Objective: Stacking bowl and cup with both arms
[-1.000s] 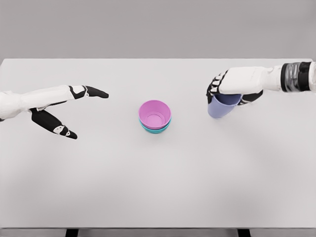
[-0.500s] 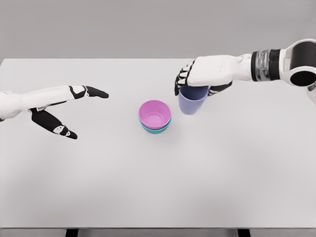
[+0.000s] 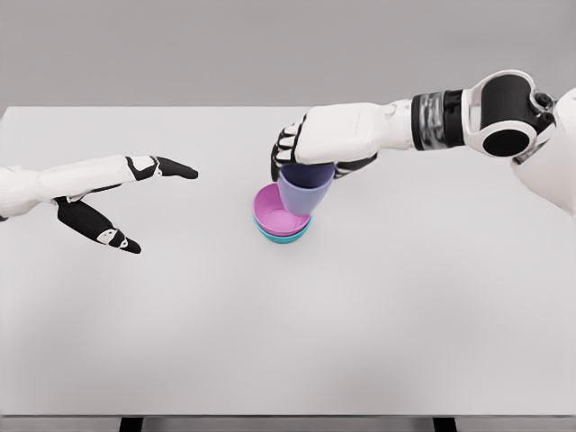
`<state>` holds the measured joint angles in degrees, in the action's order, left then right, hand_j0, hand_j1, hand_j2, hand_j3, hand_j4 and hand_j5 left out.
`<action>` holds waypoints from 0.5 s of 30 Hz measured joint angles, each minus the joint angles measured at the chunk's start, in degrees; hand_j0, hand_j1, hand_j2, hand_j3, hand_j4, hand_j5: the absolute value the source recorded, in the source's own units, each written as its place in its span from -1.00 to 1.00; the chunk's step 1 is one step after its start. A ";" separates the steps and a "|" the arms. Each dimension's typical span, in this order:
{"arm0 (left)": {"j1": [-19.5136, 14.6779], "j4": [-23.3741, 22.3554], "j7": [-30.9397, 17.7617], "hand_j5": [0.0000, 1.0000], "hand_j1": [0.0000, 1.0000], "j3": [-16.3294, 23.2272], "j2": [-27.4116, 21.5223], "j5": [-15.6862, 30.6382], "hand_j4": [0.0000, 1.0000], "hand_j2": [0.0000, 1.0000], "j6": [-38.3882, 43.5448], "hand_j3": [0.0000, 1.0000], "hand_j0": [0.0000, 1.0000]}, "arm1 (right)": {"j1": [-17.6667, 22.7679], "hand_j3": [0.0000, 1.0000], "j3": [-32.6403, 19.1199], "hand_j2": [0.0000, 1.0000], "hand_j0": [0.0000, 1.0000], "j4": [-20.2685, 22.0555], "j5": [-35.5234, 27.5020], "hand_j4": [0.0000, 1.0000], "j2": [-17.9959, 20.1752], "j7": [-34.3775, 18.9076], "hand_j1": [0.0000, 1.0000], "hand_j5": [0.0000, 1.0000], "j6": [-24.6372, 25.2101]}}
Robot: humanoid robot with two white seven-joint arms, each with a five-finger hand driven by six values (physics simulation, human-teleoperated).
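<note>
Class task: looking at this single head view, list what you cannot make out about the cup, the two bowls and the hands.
- Head view: whether the purple cup touches the pink bowl or hovers above it; one overhead angle.
- Teal bowl: only a rim sliver shows, pink bowl covers it.
- Cup's mouth: hidden by the right hand.
- Left hand: arm cut off by left edge.

Lavender cup upright over pink bowl, nested in teal bowl.

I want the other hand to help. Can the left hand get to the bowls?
Probably not easily. The left hand is open and far off, and the right hand holds the cup right over the bowls.
</note>
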<state>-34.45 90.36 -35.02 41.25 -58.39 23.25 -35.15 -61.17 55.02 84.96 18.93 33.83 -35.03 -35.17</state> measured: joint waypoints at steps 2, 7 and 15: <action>0.00 0.00 0.00 1.00 1.00 0.00 0.00 -0.02 1.00 1.00 0.00 1.00 1.00 | 0.00 0.06 0.07 0.06 0.06 -0.20 0.01 0.06 -0.88 0.00 0.06 0.06 0.00; 0.00 -0.01 0.00 1.00 1.00 -0.01 0.00 -0.05 1.00 1.00 0.00 1.00 1.00 | -0.09 0.06 0.20 0.06 0.06 -0.63 0.03 0.06 -2.60 0.01 0.06 0.06 0.01; 0.00 0.03 0.00 1.00 1.00 0.00 0.00 0.00 1.00 1.00 0.00 1.00 1.00 | 0.09 0.07 1.58 0.07 0.07 -4.03 0.16 0.07 -4.45 0.01 0.07 0.07 0.00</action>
<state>-34.45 90.39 -35.02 41.25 -58.39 23.25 -35.15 -61.08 56.60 80.93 19.10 29.38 -35.02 -35.17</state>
